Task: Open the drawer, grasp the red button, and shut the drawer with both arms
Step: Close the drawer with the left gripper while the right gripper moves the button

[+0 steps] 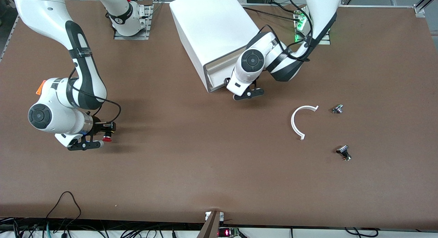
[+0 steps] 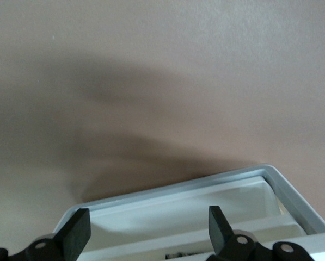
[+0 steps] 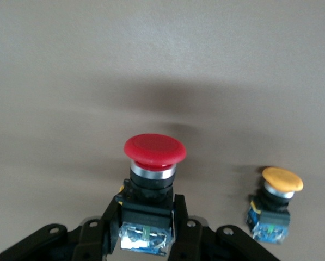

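The right tool [image 1: 102, 137] is clamped on the red button [image 3: 154, 149], up over the bench [image 1: 205, 169] near the right arm's end. The left tool [image 2: 149, 232], fingers spread wide and holding nothing, sits at the cabinet's [image 1: 212, 29] drawer [image 2: 206, 204].

**No readable markings**

I can read no text, label, brand name, number or sign in any of my three views. My red button [image 3: 154, 150] has a plain cap with no lettering, and so does the yellow-capped button [image 3: 282, 179] beside it. The white cabinet [image 1: 212, 29] at the upper middle of the front view carries no print. The black band on my right arm [image 1: 80, 53] has faint marks, too small to read.
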Robot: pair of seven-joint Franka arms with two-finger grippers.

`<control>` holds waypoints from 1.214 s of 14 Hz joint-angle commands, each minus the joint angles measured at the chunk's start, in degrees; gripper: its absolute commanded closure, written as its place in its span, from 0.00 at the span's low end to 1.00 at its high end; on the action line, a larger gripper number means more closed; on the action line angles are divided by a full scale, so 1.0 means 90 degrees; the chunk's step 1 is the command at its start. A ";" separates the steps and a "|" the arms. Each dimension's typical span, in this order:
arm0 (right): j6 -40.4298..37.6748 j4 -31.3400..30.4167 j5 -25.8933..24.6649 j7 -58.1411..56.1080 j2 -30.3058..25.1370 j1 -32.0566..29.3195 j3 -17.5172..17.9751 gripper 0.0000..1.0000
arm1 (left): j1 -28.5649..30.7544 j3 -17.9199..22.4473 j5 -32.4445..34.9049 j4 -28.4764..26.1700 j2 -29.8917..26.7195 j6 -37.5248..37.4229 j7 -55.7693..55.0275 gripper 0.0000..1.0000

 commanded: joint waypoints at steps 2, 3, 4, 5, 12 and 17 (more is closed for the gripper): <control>0.1202 -0.1126 -0.0038 -0.0586 -0.0273 -0.0045 -0.0015 1.00 | 0.0020 -0.0237 0.0031 -0.0289 -0.0193 0.0034 -0.0310 0.02; 0.1369 -0.1235 -0.0038 -0.0586 -0.0225 -0.0045 -0.0015 1.00 | 0.0030 -0.0295 0.0021 -0.0300 -0.0193 0.0024 -0.0388 0.02; 0.1429 -0.1255 -0.0038 -0.0586 -0.0166 -0.0045 -0.0015 1.00 | 0.0030 -0.0315 0.0021 -0.0309 -0.0193 0.0005 -0.0456 0.02; 0.1439 -0.1265 -0.0009 -0.0586 -0.0079 -0.0045 -0.0015 1.00 | 0.0030 -0.0325 0.0021 -0.0309 -0.0193 0.0005 -0.0486 0.02; 0.1439 -0.1168 0.0060 -0.0460 0.0098 -0.0123 -0.0015 0.19 | 0.0010 -0.0510 0.0021 -0.0319 -0.0173 -0.0034 -0.0525 0.02; 0.1313 -0.1031 0.0060 -0.0508 -0.0310 -0.0113 -0.0015 0.01 | 0.0166 -0.0462 0.0118 -0.0105 -0.0241 -0.0317 -0.0379 0.02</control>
